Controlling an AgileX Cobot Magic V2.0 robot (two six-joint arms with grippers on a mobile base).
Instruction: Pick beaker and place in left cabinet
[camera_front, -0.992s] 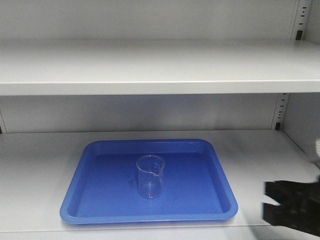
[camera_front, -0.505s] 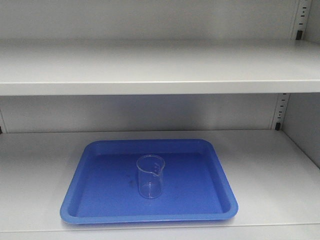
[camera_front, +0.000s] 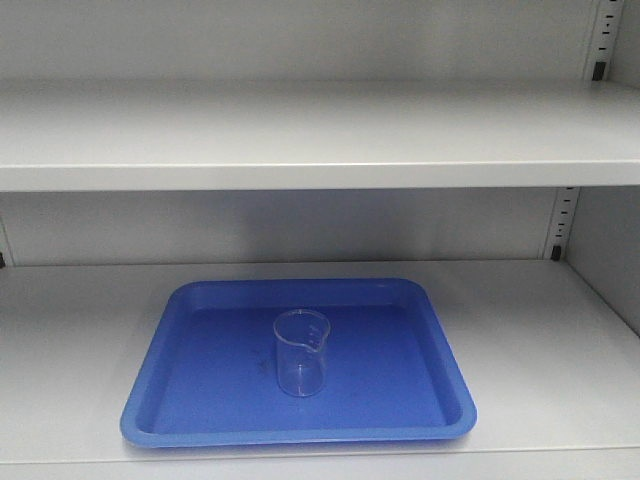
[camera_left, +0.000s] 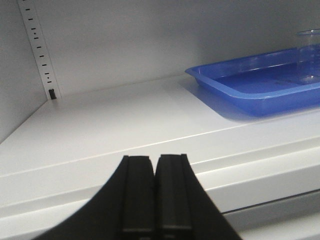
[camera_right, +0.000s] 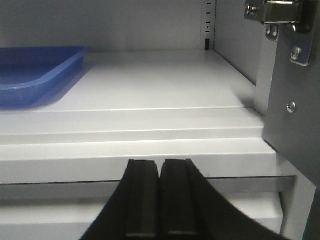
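the beaker (camera_front: 299, 352) stands upright in the blue tray (camera_front: 420, 400) on the left cabinet (camera_front: 300, 140) shelf. the right gripper (camera_right: 160, 200), fingers pressed together and empty, has left the front view; the left gripper (camera_left: 156, 195) is likewise closed. placement looks done.

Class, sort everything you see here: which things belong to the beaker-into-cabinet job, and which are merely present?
Belongs to the job:
beaker
left cabinet
left hand
right hand

Merely present:
blue tray, under the beaker
door hinge
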